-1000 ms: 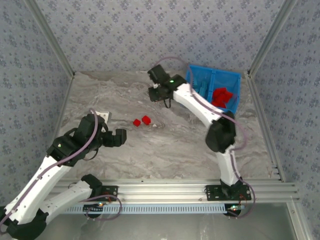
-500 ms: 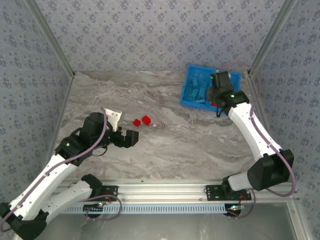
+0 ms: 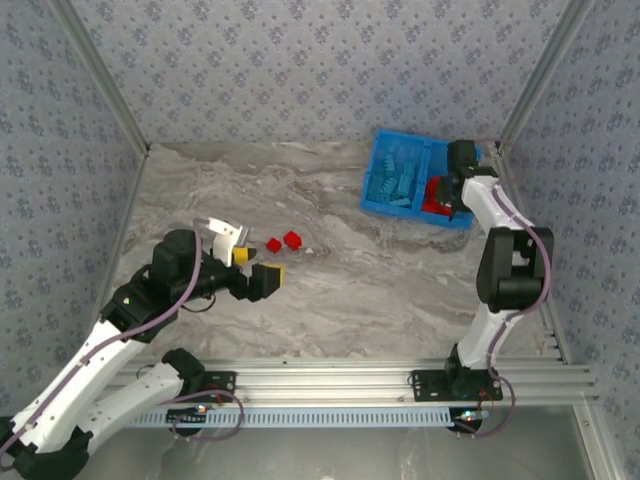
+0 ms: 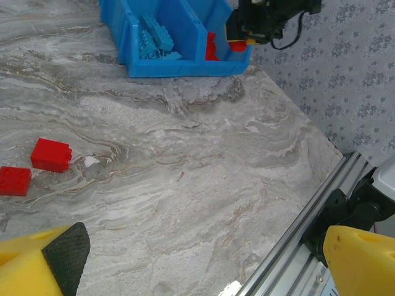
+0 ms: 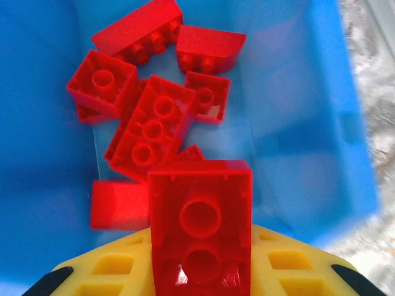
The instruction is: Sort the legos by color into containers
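Note:
Two red legos (image 3: 274, 245) (image 3: 292, 239) lie on the marble table just ahead of my left gripper (image 3: 248, 268), which stands open and holds nothing. In the left wrist view they are the nearer brick (image 4: 13, 180) and the farther one (image 4: 51, 154), beyond my left yellow finger (image 4: 58, 262). The blue bin (image 3: 377, 178) stands at the back right: its left container holds light blue legos (image 4: 156, 43), its right one red legos (image 5: 148, 120). My right gripper (image 3: 447, 190) hangs over the right container, shut on a red lego (image 5: 200, 225) with its hollow underside facing the camera.
The bin's right wall (image 5: 336, 123) is close beside the held brick. Papered walls and metal posts enclose the table. An aluminium rail (image 3: 330, 378) runs along the near edge. Bare marble (image 4: 203, 166) lies between the loose bricks and the bin.
My right arm has swung from the table's back middle to over the bin's right compartment. My left gripper has moved right, closer to the two loose red bricks.

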Controlling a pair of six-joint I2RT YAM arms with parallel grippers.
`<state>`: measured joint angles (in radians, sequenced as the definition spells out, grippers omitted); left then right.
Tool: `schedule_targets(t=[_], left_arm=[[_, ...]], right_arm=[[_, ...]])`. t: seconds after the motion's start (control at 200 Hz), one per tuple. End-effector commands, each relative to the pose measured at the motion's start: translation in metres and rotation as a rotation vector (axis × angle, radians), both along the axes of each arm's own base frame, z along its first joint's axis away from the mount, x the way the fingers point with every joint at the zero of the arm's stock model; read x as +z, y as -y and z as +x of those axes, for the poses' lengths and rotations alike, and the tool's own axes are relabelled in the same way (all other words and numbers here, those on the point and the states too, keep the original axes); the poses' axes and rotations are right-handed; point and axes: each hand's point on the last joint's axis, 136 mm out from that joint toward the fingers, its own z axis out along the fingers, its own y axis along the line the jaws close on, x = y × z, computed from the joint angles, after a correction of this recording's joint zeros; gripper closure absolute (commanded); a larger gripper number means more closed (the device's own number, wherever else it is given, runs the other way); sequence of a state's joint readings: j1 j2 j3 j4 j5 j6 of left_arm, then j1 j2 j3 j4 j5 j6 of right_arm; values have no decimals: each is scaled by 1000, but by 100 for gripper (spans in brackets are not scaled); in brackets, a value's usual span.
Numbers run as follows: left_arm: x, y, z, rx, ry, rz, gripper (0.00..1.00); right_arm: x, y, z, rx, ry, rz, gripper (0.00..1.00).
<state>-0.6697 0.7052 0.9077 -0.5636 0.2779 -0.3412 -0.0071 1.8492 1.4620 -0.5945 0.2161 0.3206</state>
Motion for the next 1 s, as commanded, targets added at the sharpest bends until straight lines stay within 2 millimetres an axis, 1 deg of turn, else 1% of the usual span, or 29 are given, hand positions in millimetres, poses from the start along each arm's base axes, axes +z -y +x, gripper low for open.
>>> schedule_targets(t=[0.0, 0.105, 0.21, 0.295, 0.335, 0.4, 0.44, 0.465, 0.545, 0.615, 0.7, 0.715, 0.72, 0.735, 0.74, 0.75, 0.775, 0.799, 0.809, 0.814, 0.819, 0.824, 0.849, 0.854, 0.889, 0.919, 0.924, 0.934, 0.994], left_arm=[[6, -2, 0, 11, 19, -10, 1], [4, -4, -1, 18, 18, -3, 1], [3, -8, 2, 45, 19, 9, 1], [-1, -13, 8, 91, 10, 27, 1], [-6, -19, 13, 141, -3, 47, 1], [-22, -38, 27, 281, -42, 112, 1], [-31, -48, 36, 364, -61, 157, 1], [-42, -55, 37, 395, -91, 203, 1], [-61, -55, 45, 420, -162, 274, 1], [-75, -48, 55, 438, -244, 293, 1], [-91, -40, 69, 468, -329, 298, 1], [-93, -38, 72, 471, -340, 299, 1], [-94, -38, 73, 472, -343, 297, 1], [-97, -36, 76, 471, -354, 300, 1], [-98, -35, 77, 471, -356, 300, 1], [-100, -34, 79, 473, -362, 301, 1], [-104, -32, 84, 476, -377, 304, 1], [-112, -30, 87, 477, -400, 318, 1], [-111, -28, 93, 479, -393, 305, 1], [-112, -27, 94, 479, -393, 304, 1], [-112, -26, 96, 480, -395, 303, 1], [-113, -25, 97, 479, -397, 302, 1], [-119, -24, 103, 482, -413, 309, 1], [-119, -23, 104, 482, -415, 309, 1], [-127, -22, 113, 486, -431, 322, 1], [-133, -21, 120, 485, -441, 342, 1], [-134, -21, 122, 484, -441, 345, 1], [-136, -20, 124, 483, -441, 355, 1], [-149, -18, 139, 457, -432, 417, 1]], right_arm=[[2, 12, 15, -31, -7, -20, 66], [-8, 18, 24, -61, -15, -59, 61], [-14, 25, 22, -97, -47, -98, 56], [-12, 23, 22, -101, -39, -88, 47], [-8, 20, 23, -95, -28, -84, 42], [0, 13, 24, -74, -11, -60, 40], [9, 8, 23, -58, 9, -48, 40], [15, 5, 23, -47, 23, -41, 40], [37, -7, 16, -17, 80, -16, 40], [60, -21, 5, 13, 137, 13, 40], [82, -40, -19, 56, 190, 49, 39], [80, -44, -24, 67, 183, 55, 39], [85, -46, -26, 70, 197, 58, 39], [87, -50, -32, 81, 202, 66, 39], [85, -51, -33, 84, 196, 68, 39], [90, -56, -36, 95, 208, 75, 38], [90, -64, -45, 121, 208, 90, 36], [96, -73, -55, 149, 223, 108, 34], [99, -77, -59, 162, 233, 118, 34], [97, -79, -60, 168, 227, 121, 33], [101, -80, -62, 172, 238, 124, 33], [99, -82, -64, 179, 232, 128, 32], [103, -91, -73, 210, 244, 144, 30], [107, -91, -75, 213, 254, 146, 30], [108, -102, -87, 253, 259, 164, 27], [118, -110, -95, 283, 286, 175, 25], [112, -110, -98, 286, 275, 175, 25], [109, -112, -103, 297, 267, 177, 24], [108, -122, -120, 363, 274, 179, 20]])
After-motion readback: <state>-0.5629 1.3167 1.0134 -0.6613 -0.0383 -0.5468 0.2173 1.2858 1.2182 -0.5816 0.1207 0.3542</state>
